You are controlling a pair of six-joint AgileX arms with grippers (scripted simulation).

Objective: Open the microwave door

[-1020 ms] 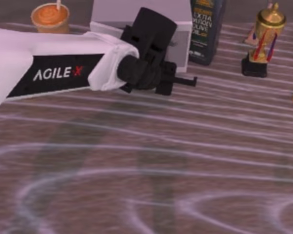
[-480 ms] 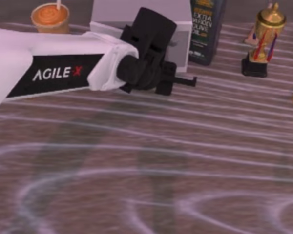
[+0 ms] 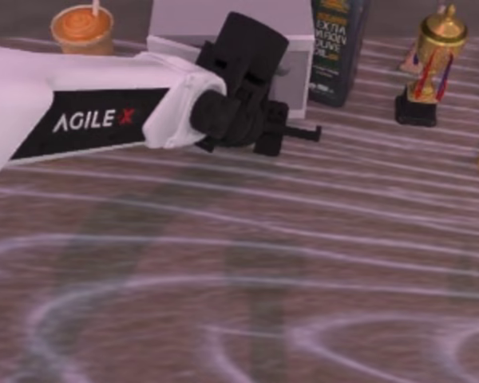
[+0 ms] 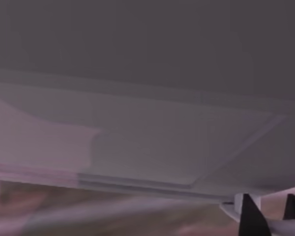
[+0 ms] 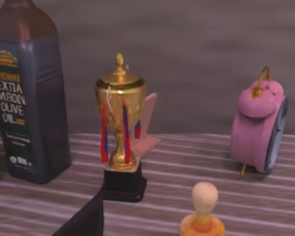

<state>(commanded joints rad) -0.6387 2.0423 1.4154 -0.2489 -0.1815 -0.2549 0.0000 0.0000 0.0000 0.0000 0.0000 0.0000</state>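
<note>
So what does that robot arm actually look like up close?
The left arm is a chunky white shell with a black panel reading AGILE X in white letters, the X in red. It ends in a blocky matte-black wrist and the left tool, with thin black fingers. The right arm isn't visible from above.

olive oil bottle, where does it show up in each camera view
Top view: the olive oil bottle stands at the far edge, right of the microwave.
Left wrist view: not in it; only the microwave's pale front fills the picture.
Right wrist view: the bottle is the nearest big thing beside the gold trophy.
Shared landmark: the trophy, which in the top view stands right of the bottle.
</note>
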